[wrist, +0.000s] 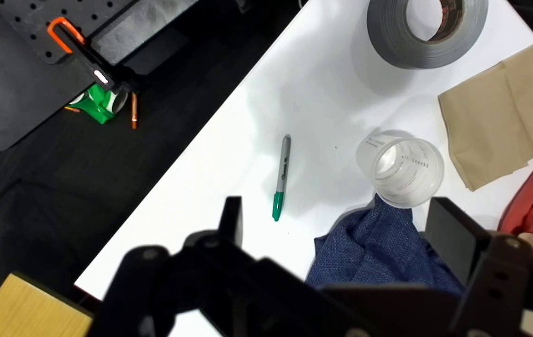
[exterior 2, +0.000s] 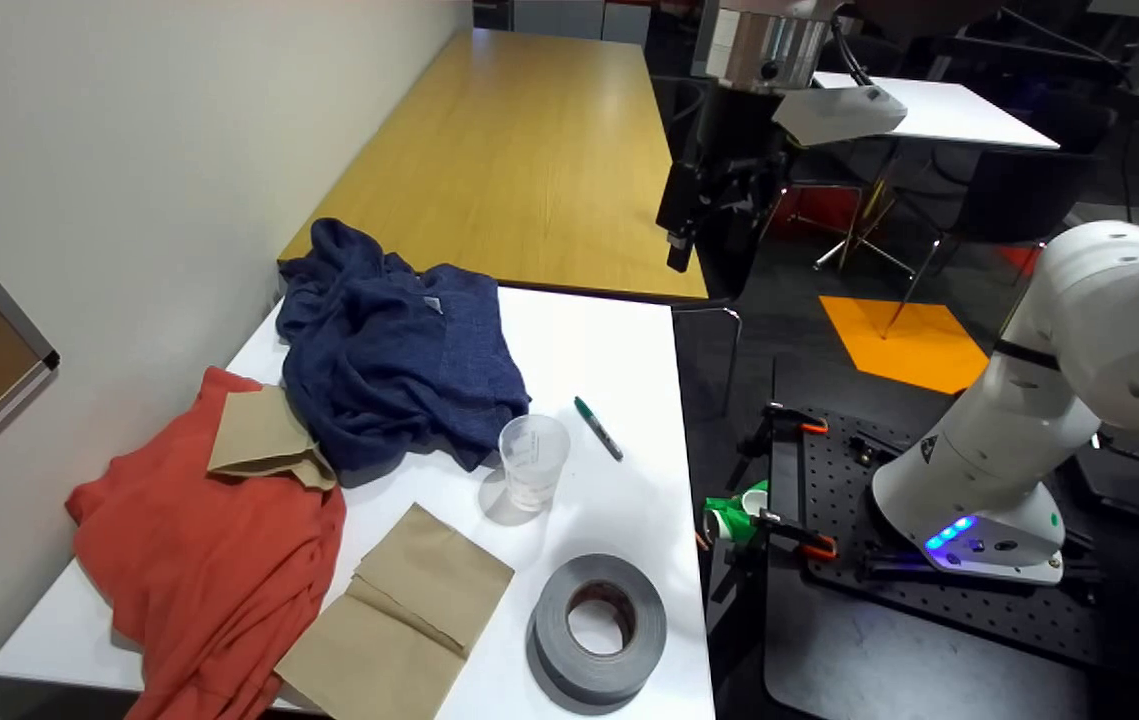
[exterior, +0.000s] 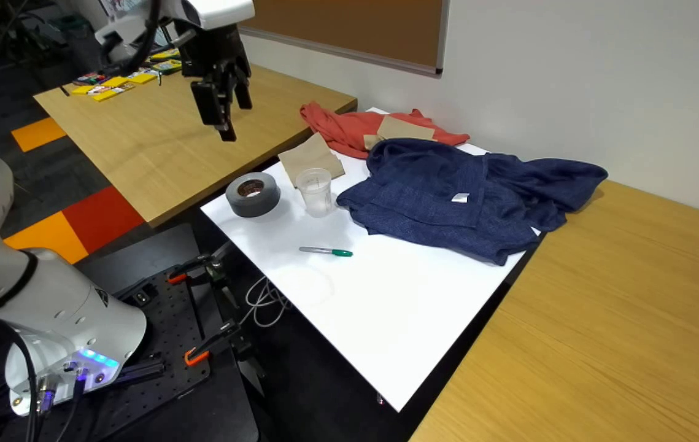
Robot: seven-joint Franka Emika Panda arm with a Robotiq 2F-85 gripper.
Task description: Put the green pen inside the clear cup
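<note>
The green pen (exterior: 325, 251) lies flat on the white table, and shows in both exterior views (exterior 2: 598, 428). It is grey with a green cap. In the wrist view the pen (wrist: 281, 178) lies ahead of the left finger. The clear cup (exterior: 317, 195) stands upright beside the blue cloth, and shows in both exterior views (exterior 2: 533, 465). In the wrist view the cup (wrist: 399, 168) shows nothing inside. My gripper (wrist: 335, 215) is wide open with nothing between its fingers. It hangs high above the table, apart from pen and cup, in both exterior views (exterior: 236, 120) (exterior 2: 711, 262).
A grey tape roll (exterior: 253, 194) and brown paper (exterior: 312, 159) lie near the cup. A dark blue cloth (exterior: 441, 190) and a red cloth (exterior: 349, 127) cover the wall side of the white table (exterior: 355, 313). Wooden tables (exterior: 631, 307) adjoin it.
</note>
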